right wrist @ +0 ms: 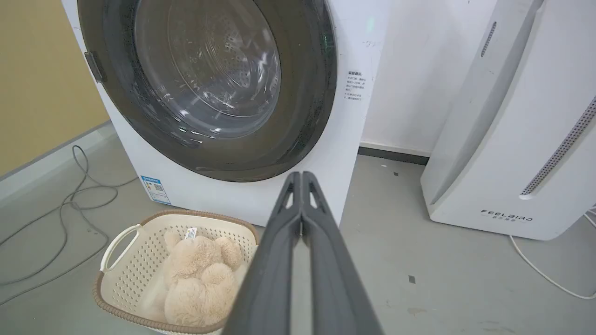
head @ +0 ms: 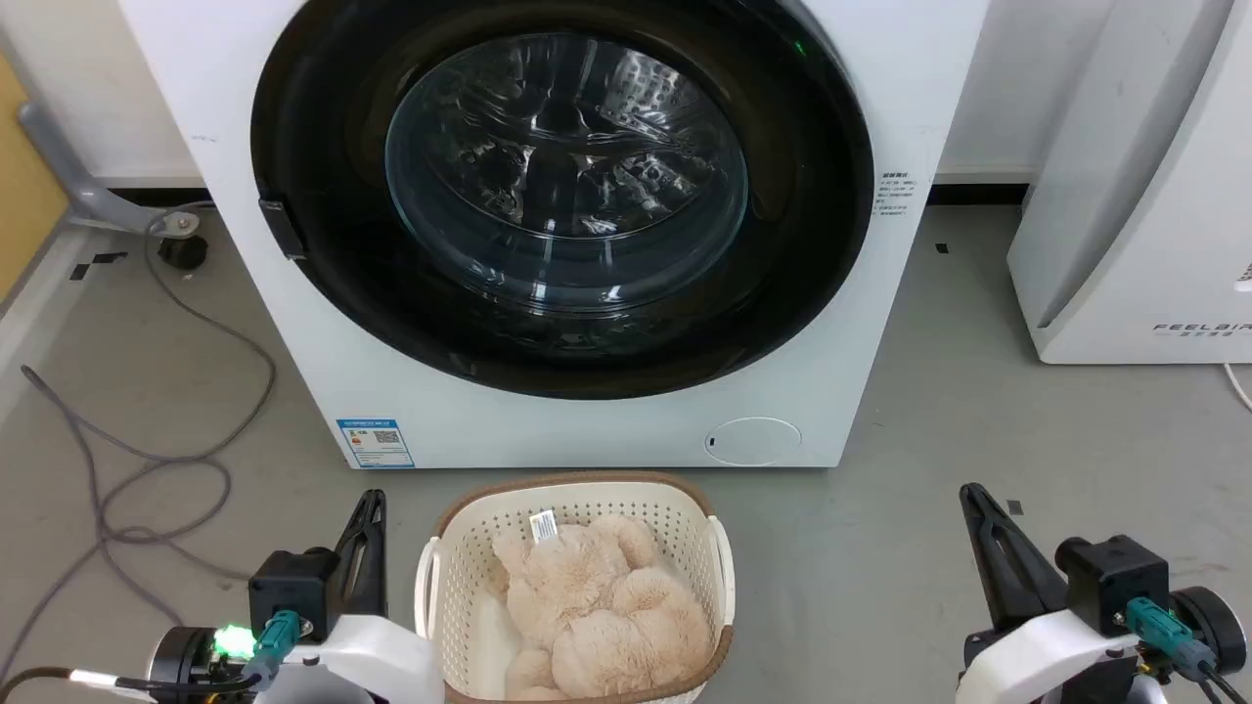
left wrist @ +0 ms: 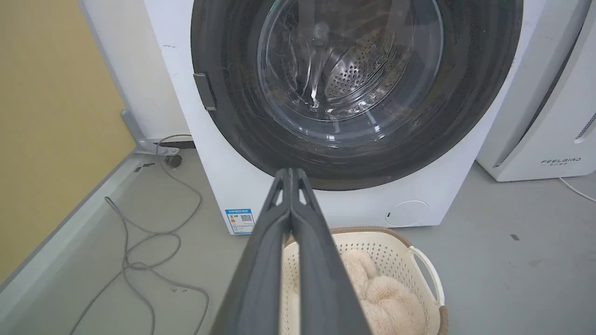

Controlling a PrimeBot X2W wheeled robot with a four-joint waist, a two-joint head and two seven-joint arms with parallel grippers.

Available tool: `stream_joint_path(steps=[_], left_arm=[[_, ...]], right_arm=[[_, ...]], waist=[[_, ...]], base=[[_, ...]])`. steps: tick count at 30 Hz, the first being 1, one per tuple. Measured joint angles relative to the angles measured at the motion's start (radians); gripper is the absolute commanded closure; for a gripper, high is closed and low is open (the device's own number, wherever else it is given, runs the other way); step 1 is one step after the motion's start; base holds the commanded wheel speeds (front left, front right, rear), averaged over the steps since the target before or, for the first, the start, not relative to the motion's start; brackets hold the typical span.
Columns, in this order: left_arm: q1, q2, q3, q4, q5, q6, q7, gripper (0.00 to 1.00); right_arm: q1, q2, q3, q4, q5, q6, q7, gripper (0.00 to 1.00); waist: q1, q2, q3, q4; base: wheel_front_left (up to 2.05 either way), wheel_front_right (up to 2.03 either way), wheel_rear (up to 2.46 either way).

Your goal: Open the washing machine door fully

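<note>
Standing at the far side of the grey floor, the washing machine (head: 606, 430) is seen from the front. The washing machine door (head: 565, 186) is shut flat against its white face, with a small dark tab (head: 282, 227) at the door's left edge. A blue sticker (head: 376, 442) and a round cap (head: 753, 440) are set low on the front. A cream basket (head: 577, 486) is placed on the floor just near of the machine, and a beige plush toy (head: 597, 606) is held in it. The left gripper (head: 373, 499) is kept low at the near left with its fingers (left wrist: 260, 260) pressed together on nothing. The right gripper (head: 968, 492), at the near right, is likewise closed and empty. Both are well apart from the door. A white appliance (head: 1125, 244) is stood to the right of the machine, and grey cables (head: 147, 460) are strewn at the left.
</note>
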Motion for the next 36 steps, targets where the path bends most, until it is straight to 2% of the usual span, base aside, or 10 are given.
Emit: stream_joint_path(steps=[14, 15, 16, 17, 18, 28, 35, 36], left_arm=[[0.0, 0.0, 0.0, 0.0, 0.0, 0.0, 0.0, 1.0], [0.0, 0.0, 0.0, 0.0, 0.0, 0.0, 0.0, 0.0], [0.001, 0.0, 0.0, 0.0, 0.0, 0.0, 0.0, 0.0], [0.001, 0.0, 0.0, 0.001, 0.0, 0.0, 0.0, 1.0], [0.001, 0.0, 0.001, 0.001, 0.0, 0.0, 0.0, 0.0], [0.001, 0.0, -0.005, 0.001, 0.0, 0.013, -0.011, 0.0], [0.001, 0.0, -0.015, 0.002, -0.008, 0.03, -0.032, 0.0], [0.001, 0.0, -0.016, 0.002, -0.008, 0.033, -0.034, 0.0]], right_arm=[[0.0, 0.0, 0.0, 0.0, 0.0, 0.0, 0.0, 1.0], [0.0, 0.0, 0.0, 0.0, 0.0, 0.0, 0.0, 0.0], [0.001, 0.0, 0.0, 0.0, 0.001, 0.0, 0.0, 0.0], [0.001, 0.0, 0.0, 0.0, 0.001, 0.0, 0.0, 1.0], [0.001, 0.0, 0.0, 0.0, 0.001, 0.0, 0.0, 0.0], [0.001, 0.0, -0.012, -0.005, 0.044, 0.0, -0.012, 0.0], [0.0, 0.0, -0.023, -0.008, 0.13, 0.0, -0.033, 0.0], [0.0, 0.0, -0.024, -0.008, 0.141, 0.0, -0.036, 0.6]], waist=[[0.0, 0.0, 0.0, 0.0], [0.0, 0.0, 0.0, 0.0], [0.0, 0.0, 0.0, 0.0], [0.0, 0.0, 0.0, 0.0], [0.0, 0.0, 0.0, 0.0], [0.0, 0.0, 0.002, 0.0], [0.0, 0.0, 0.005, 0.001], [0.0, 0.0, 0.006, 0.001]], base=[[0.0, 0.0, 0.0], [0.0, 0.0, 0.0], [0.0, 0.0, 0.0], [0.0, 0.0, 0.0], [0.0, 0.0, 0.0], [0.0, 0.0, 0.0], [0.0, 0.0, 0.0], [0.0, 0.0, 0.0]])
